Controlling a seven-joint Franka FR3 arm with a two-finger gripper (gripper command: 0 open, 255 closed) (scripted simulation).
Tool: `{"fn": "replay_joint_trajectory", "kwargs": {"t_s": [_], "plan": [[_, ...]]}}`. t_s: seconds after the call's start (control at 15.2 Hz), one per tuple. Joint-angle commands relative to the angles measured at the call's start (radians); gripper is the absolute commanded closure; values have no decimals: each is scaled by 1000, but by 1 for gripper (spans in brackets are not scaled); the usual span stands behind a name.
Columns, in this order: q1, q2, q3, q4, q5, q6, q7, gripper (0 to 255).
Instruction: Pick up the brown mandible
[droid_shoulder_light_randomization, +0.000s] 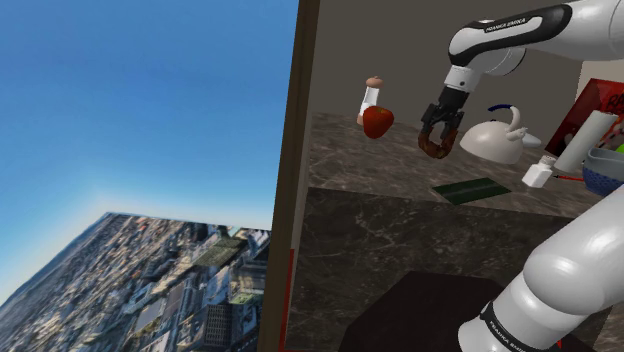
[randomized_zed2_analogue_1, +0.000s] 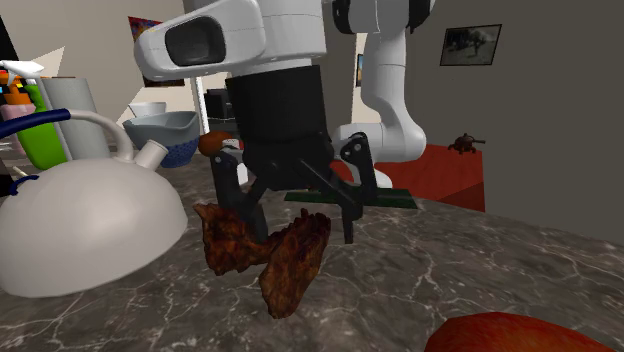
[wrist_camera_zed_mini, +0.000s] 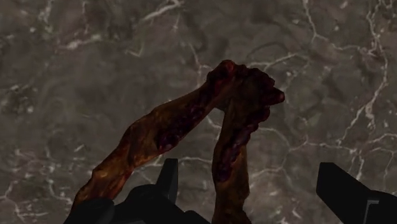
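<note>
The brown mandible (droid_shoulder_light_randomization: 434, 146) rests on the dark marble counter (droid_shoulder_light_randomization: 380, 230) next to a white kettle. It is a rough, reddish-brown V-shaped bone (randomized_zed2_analogue_1: 290, 255) whose two branches join at the end farthest from the hand (wrist_camera_zed_mini: 245, 86). My black gripper (droid_shoulder_light_randomization: 438, 132) hangs straight down over it, open. One branch lies between the fingers without touching the far finger (wrist_camera_zed_mini: 347, 188). The other branch runs outside the near finger (wrist_camera_zed_mini: 167, 181). In the second exterior view the gripper (randomized_zed2_analogue_1: 295, 215) straddles the bone, one finger (randomized_zed2_analogue_1: 232, 195) standing between the two branches.
A white kettle (droid_shoulder_light_randomization: 495, 140) (randomized_zed2_analogue_1: 70, 230) stands close beside the bone. A red apple (droid_shoulder_light_randomization: 378, 122) and a brown-capped bottle (droid_shoulder_light_randomization: 370, 95) sit toward the shoulder view's left. A green flat mat (droid_shoulder_light_randomization: 470, 190), a blue bowl (droid_shoulder_light_randomization: 605, 170) and a red box (droid_shoulder_light_randomization: 590, 105) lie nearer the stand.
</note>
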Motion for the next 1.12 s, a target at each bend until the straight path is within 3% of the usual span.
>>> {"fn": "replay_joint_trajectory", "kwargs": {"t_s": [0.0,0.4,0.46,0.99,1.06], "plan": [[-1,9,-3,-16,3,24,-6,0],[0,21,-7,-65,9,84,-16,0],[0,31,-9,-50,12,77,-18,255],[-1,47,-13,-30,18,72,-26,255],[0,21,-7,-65,9,84,-16,255]]}}
